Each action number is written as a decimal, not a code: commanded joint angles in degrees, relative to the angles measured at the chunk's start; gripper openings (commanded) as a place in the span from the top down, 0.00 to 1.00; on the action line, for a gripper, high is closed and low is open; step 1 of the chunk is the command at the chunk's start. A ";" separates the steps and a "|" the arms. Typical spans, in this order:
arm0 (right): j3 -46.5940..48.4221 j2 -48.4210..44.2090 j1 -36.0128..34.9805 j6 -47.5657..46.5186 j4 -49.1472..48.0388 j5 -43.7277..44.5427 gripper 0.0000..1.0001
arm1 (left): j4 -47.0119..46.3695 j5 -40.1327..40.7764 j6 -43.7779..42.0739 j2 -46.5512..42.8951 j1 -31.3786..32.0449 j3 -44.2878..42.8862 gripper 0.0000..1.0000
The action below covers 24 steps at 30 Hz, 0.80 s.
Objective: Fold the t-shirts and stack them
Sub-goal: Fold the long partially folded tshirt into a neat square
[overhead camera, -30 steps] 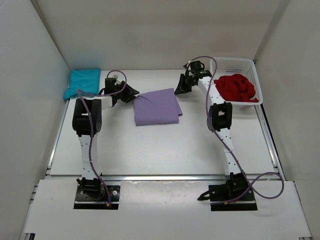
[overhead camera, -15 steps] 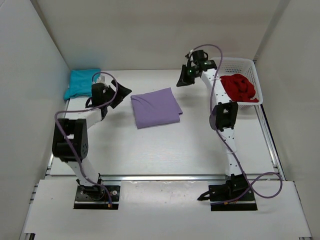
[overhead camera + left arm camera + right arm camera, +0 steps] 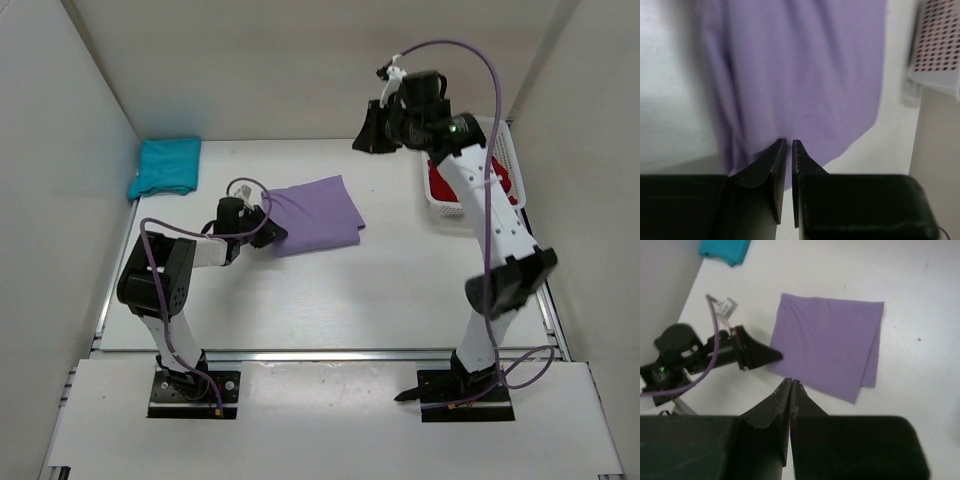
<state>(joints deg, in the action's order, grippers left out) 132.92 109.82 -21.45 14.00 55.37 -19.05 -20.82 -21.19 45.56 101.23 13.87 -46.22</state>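
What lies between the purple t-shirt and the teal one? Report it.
The left gripper, above the bare tabletop that separates the purple t-shirt from the teal t-shirt. The left arm's own cable also loops above that gap; the left end effector sits at the purple shirt's near-left corner.

Left gripper (image 3: pixel 272 232) shifts to the lavender t-shirt's (image 3: pixel 315 212) 8 o'clock corner, jaws narrowed onto it; right gripper (image 3: pixel 368 135) rises toward 12 o'clock.
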 commanded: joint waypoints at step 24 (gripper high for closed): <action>-59.45 4.19 4.14 13.33 -54.93 -19.10 0.89 | 6.21 5.71 -3.71 -9.40 -4.82 7.56 0.23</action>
<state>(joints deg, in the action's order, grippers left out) 73.49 119.07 -17.06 26.76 4.86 -36.73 -18.11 -18.31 44.71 90.76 9.63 -35.83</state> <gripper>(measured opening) 0.077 0.753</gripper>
